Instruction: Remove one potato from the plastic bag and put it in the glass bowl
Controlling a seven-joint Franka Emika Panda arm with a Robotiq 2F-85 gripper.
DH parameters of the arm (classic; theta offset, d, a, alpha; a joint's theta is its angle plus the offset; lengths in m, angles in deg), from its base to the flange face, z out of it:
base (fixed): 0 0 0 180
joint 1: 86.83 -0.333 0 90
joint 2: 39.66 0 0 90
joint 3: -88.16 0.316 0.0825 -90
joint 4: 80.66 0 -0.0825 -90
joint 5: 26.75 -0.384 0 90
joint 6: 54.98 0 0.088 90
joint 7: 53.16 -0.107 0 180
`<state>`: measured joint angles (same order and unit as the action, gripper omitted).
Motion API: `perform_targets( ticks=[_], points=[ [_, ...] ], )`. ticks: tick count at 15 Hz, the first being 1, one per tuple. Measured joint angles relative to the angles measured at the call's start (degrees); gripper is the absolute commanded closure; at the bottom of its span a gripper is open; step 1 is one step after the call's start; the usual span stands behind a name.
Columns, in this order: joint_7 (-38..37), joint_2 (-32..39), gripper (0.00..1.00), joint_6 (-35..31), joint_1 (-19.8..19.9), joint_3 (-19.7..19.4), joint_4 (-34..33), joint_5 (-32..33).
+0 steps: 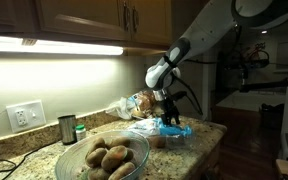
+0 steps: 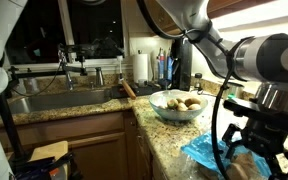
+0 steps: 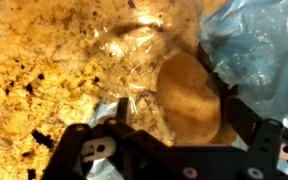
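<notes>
The glass bowl [image 1: 102, 160] stands on the granite counter with several potatoes in it; it also shows in an exterior view [image 2: 179, 105]. The blue and clear plastic bag [image 1: 171, 131] lies near the counter's end and shows in both exterior views [image 2: 202, 155]. My gripper [image 1: 170, 117] [image 2: 247, 140] is lowered onto the bag. In the wrist view the gripper [image 3: 177, 103] is open, its fingers on either side of a tan potato [image 3: 189, 90] in the bag's clear plastic. The right finger is close to the potato; a gap shows on the left.
A metal cup [image 1: 67, 128] and a bagged loaf [image 1: 134, 103] stand by the back wall. A sink [image 2: 54, 100] and a paper towel roll [image 2: 141, 67] lie beyond the bowl. The counter edge [image 1: 209, 135] is just past the bag.
</notes>
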<state>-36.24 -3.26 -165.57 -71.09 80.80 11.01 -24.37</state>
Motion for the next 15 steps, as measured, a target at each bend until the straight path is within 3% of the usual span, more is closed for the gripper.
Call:
perform_targets(
  ticks=[6,15],
  points=[
    [-0.2,0.0,0.67,0.3,0.0,-0.1,0.8,0.0],
    [-0.4,-0.2,0.69,0.2,0.0,-0.3,0.9,0.0]
  ],
)
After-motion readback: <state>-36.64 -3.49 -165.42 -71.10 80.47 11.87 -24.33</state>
